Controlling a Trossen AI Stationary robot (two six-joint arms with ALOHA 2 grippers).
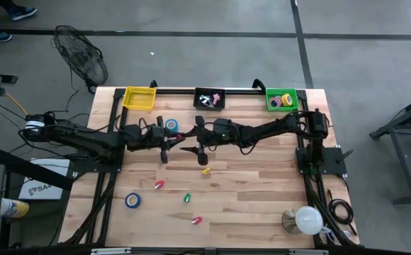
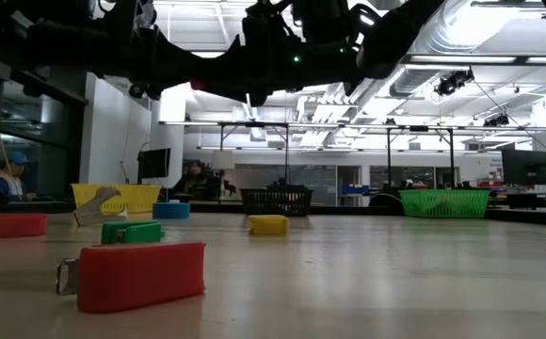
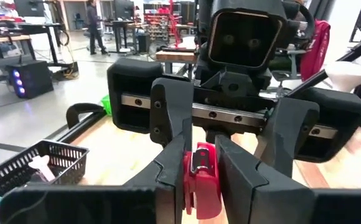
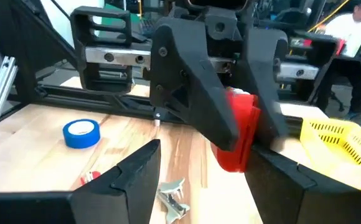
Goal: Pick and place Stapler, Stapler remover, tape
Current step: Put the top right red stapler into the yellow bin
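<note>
Mid-table, the left gripper is clamped on a red stapler, the stapler pinched upright between its two dark fingers and lifted clear of the wooden tabletop. Directly facing it, close in front of the held stapler, the right gripper hangs with its jaws half open and nothing between them.

A blue tape roll lies flat on the wood just off to one side of the left gripper, and what looks like a silver staple remover sits on the table beneath the left gripper. A second blue tape roll lies well away from both grippers, toward the table's near edge on the left arm's side.

On the near side of the two grippers, four small staplers are scattered apart from one another: a yellow stapler closest beneath them, then a pink-red stapler, a green stapler and another red one.

Beyond the grippers, along the far edge, stand a yellow basket, a black basket and a green basket, the last holding more tape rolls. A person in a white shirt sits in the room behind.
</note>
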